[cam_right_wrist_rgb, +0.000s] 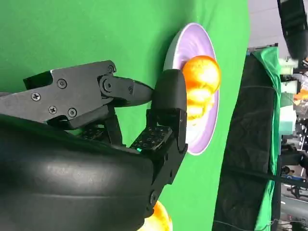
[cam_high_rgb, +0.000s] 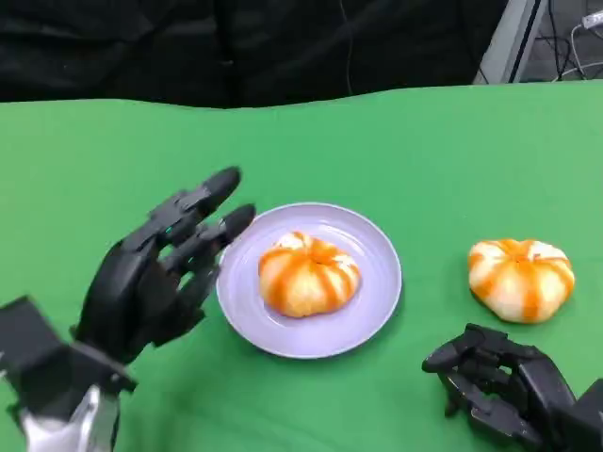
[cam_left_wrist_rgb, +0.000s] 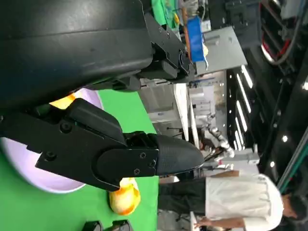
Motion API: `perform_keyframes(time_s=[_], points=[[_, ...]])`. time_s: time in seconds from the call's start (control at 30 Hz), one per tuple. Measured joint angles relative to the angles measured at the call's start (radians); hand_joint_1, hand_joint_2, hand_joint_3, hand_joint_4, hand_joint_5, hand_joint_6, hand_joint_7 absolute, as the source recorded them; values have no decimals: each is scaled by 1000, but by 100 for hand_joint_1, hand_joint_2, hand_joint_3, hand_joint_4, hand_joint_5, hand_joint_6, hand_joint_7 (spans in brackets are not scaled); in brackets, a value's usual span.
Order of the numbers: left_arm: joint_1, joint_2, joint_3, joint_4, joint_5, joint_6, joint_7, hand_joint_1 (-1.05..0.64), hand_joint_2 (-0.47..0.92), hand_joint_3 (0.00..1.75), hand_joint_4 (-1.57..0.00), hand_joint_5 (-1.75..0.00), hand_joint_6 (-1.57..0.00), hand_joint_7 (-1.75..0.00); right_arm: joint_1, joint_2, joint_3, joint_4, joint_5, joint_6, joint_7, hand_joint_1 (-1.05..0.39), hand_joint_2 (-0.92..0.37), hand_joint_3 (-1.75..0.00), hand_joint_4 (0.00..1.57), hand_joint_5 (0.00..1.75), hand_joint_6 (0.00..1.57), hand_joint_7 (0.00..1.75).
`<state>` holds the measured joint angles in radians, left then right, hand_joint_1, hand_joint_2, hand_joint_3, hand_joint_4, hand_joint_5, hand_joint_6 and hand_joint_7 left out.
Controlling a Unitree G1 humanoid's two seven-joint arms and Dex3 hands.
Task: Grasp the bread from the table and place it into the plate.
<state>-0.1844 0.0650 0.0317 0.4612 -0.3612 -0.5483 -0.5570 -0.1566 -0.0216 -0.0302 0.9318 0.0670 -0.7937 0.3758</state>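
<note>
A lavender plate [cam_high_rgb: 375, 256] lies mid-table with one orange-striped bread [cam_high_rgb: 308, 273] on it. A second striped bread [cam_high_rgb: 521, 278] sits on the green cloth to the plate's right. My left hand [cam_high_rgb: 160, 273] hovers at the plate's left rim, fingers spread and empty. My right hand [cam_high_rgb: 499, 381] rests low, just in front of the second bread, fingers curled in around nothing. The left wrist view has the plate [cam_left_wrist_rgb: 33, 175] and the far bread [cam_left_wrist_rgb: 124, 199]. The right wrist view has the plate [cam_right_wrist_rgb: 190, 38], its bread [cam_right_wrist_rgb: 199, 77] and the loose bread [cam_right_wrist_rgb: 159, 219].
The green table cloth [cam_high_rgb: 443, 151] ends at a black backdrop [cam_high_rgb: 236, 47] behind. A person [cam_left_wrist_rgb: 240, 195] in a white top stands beside the table in the left wrist view.
</note>
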Motion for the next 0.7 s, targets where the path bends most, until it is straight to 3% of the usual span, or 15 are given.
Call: perform_keyframes(time_s=[0.3, 0.7], points=[[130, 34, 105, -5, -44, -22, -84, -58, 92, 38, -49, -4, -40, -1, -1, -1, -3, 3, 0, 0, 1, -26, -92, -43, 66, 170, 81, 93], [142, 59, 244, 157, -115, -95, -213, -48, 92, 30, -57, -4, -49, -3, -2, -3, -13, 9, 8, 0, 21, -24, -92, -45, 65, 171, 81, 93]])
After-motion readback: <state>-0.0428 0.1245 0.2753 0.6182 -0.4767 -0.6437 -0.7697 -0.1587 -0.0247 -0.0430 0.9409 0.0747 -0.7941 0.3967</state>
